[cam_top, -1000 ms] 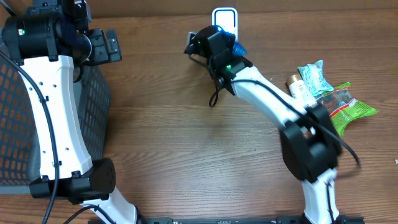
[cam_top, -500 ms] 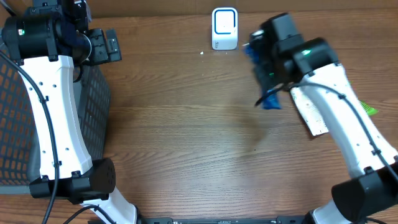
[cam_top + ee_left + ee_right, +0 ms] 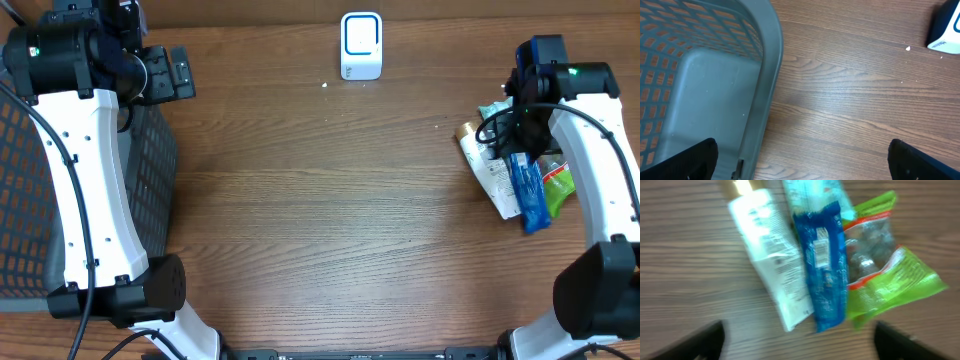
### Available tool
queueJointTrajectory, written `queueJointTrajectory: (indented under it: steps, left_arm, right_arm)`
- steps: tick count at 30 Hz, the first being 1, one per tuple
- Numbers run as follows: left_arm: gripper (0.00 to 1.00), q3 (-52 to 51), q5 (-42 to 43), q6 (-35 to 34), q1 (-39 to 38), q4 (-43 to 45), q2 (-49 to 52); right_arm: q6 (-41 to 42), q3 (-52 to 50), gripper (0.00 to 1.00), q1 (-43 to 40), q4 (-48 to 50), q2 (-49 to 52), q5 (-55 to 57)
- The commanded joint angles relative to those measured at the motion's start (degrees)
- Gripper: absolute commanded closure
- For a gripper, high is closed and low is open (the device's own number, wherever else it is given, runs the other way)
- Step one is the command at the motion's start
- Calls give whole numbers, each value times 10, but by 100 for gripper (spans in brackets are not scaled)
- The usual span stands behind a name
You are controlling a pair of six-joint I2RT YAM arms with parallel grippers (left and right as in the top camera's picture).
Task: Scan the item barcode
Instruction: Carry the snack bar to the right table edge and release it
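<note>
1. Grey mesh basket (image 3: pixel 765 75) lies under the left gripper (image 3: pixel 802 157), whose jaws stand apart and empty, as before.
2. The white scanner (image 3: pixel 361 45) now stands alone.
3. The right gripper (image 3: pixel 800 340) has swung right and opened. The blue packet (image 3: pixel 822 265) lies released between the white tube (image 3: pixel 772 255) and the green packet (image 3: pixel 880 275), so this item's scan looks finished.

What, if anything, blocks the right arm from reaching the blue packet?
Probably nothing, so yes: the right gripper hangs open above the blue packet, which lies uncovered between the white tube and green pouch.
</note>
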Motion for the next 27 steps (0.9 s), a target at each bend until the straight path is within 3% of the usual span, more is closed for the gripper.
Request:
queueJointTrajectory:
  steps: [1, 8, 16, 23, 27]
  left_arm:
    - [0, 9, 4, -4, -5, 1, -13]
    - [1, 9, 4, -4, -5, 1, -14]
    - [0, 9, 4, -4, -5, 1, -14]
    - [0, 9, 4, -4, -5, 1, -13]
    - [0, 9, 4, -4, -5, 1, -13]
  right_arm:
    - [3, 67, 0, 18, -7, -95, -163]
    - [35, 113, 0, 45, -33, -247, -520]
    - [26, 113, 0, 45, -23, -307, -431]
    - [26, 68, 0, 46, 165, -339, -330]
    - [26, -61, 0, 45, 279, -410, -259]
